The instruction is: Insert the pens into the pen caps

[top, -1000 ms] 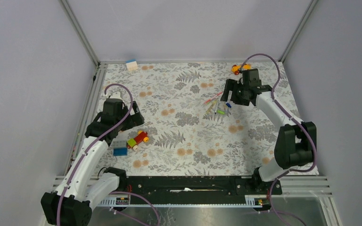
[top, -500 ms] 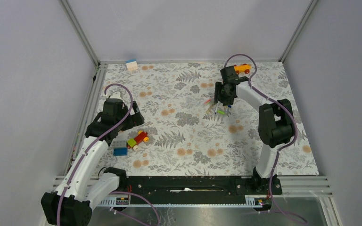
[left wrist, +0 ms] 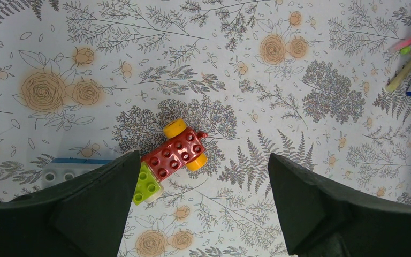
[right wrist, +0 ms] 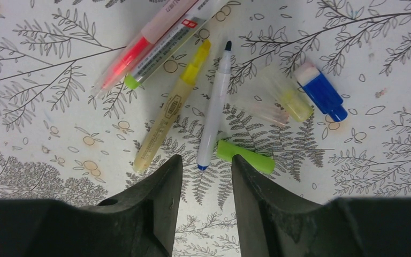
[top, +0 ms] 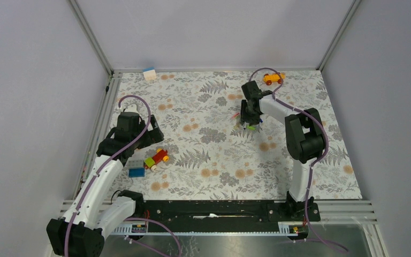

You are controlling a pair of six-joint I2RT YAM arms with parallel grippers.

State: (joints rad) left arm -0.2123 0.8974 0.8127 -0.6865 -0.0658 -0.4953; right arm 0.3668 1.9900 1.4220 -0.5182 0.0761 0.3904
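Note:
In the right wrist view the pens lie fanned on the floral cloth: a pink-red pen [right wrist: 134, 53], a pale yellow pen [right wrist: 168, 112] and a white pen with a dark blue tip [right wrist: 214, 107]. A lime green cap [right wrist: 245, 157], a dark blue cap [right wrist: 321, 92] and a translucent yellow cap [right wrist: 290, 100] lie beside them. My right gripper [right wrist: 206, 159] is open and empty, hovering at the near end of the white pen; from above it [top: 248, 115] covers the pens. My left gripper [left wrist: 203, 160] is open and empty, far to the left [top: 149, 140].
A red-green-yellow brick toy [top: 157, 158] and a blue brick [top: 136, 172] lie by my left gripper. An orange toy car [top: 272, 79] sits at the back right. A white block [top: 149, 73] rests at the back left edge. Another pen with a lime end [right wrist: 171, 40] lies beside the pink one.
My right arm has lowered its gripper closer to the pens. The left arm has not moved.

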